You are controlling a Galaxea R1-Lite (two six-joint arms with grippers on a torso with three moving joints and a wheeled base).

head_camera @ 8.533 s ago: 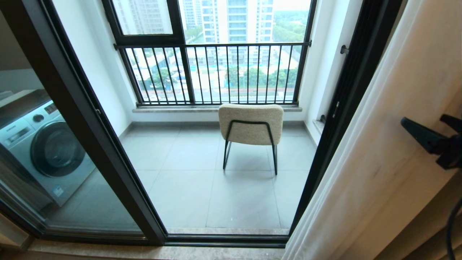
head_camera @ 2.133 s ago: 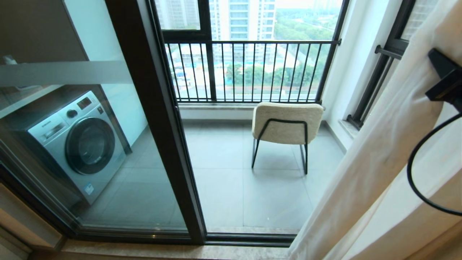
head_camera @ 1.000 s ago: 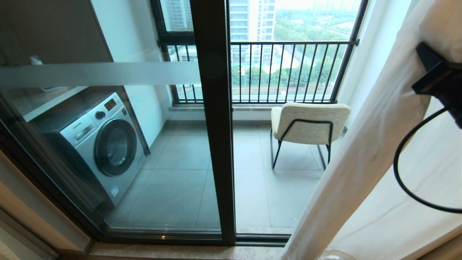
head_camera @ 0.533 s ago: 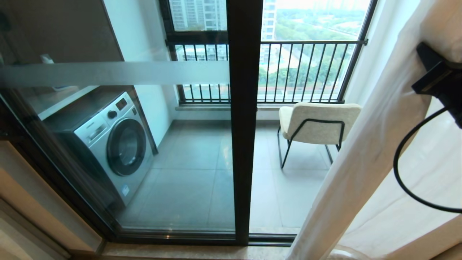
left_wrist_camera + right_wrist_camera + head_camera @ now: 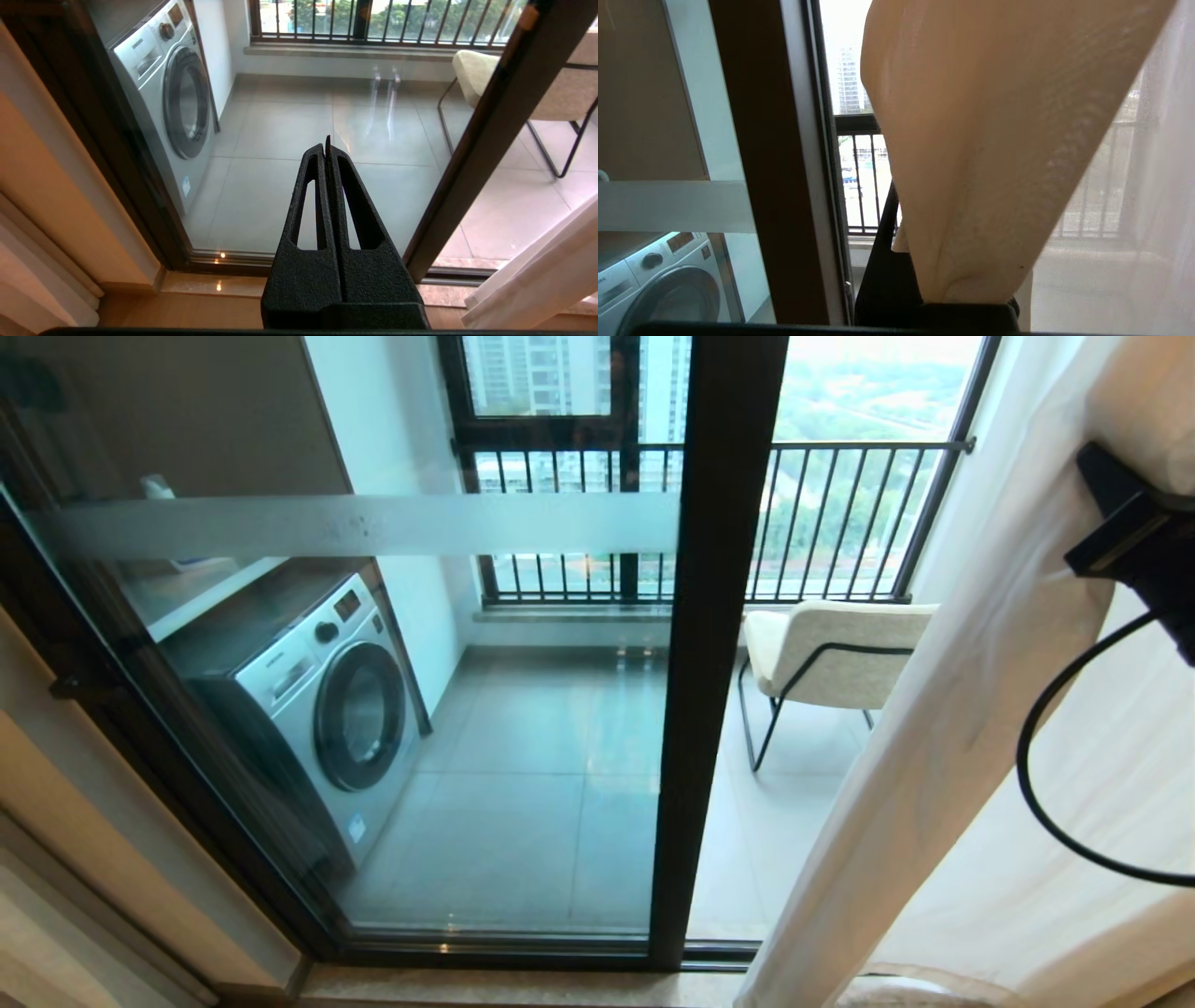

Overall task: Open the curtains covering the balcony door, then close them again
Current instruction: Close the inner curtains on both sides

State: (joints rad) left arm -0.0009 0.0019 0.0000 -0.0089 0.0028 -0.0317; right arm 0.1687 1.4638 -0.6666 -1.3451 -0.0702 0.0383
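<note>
Curtains (image 5: 943, 728): two panels, the right one bunched
Right gripper (image 5: 924, 261): one, clamped on curtains
Left gripper (image 5: 327, 149): one, closed, empty
Balcony door (image 5: 714, 644): two glass panels
Chair (image 5: 831, 653): one

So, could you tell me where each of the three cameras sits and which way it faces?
Head view: high on the robot, looking forward and down through the balcony door at a washing machine and chair; the right gripper shows at the right edge, against the curtains.
Left wrist view: low behind the shut left gripper, facing the glass and floor tiles.
Right wrist view: behind the right gripper, shut on bunched curtain fabric, facing the door frame.
Shared: all three show the washing machine and the door frame.
</note>
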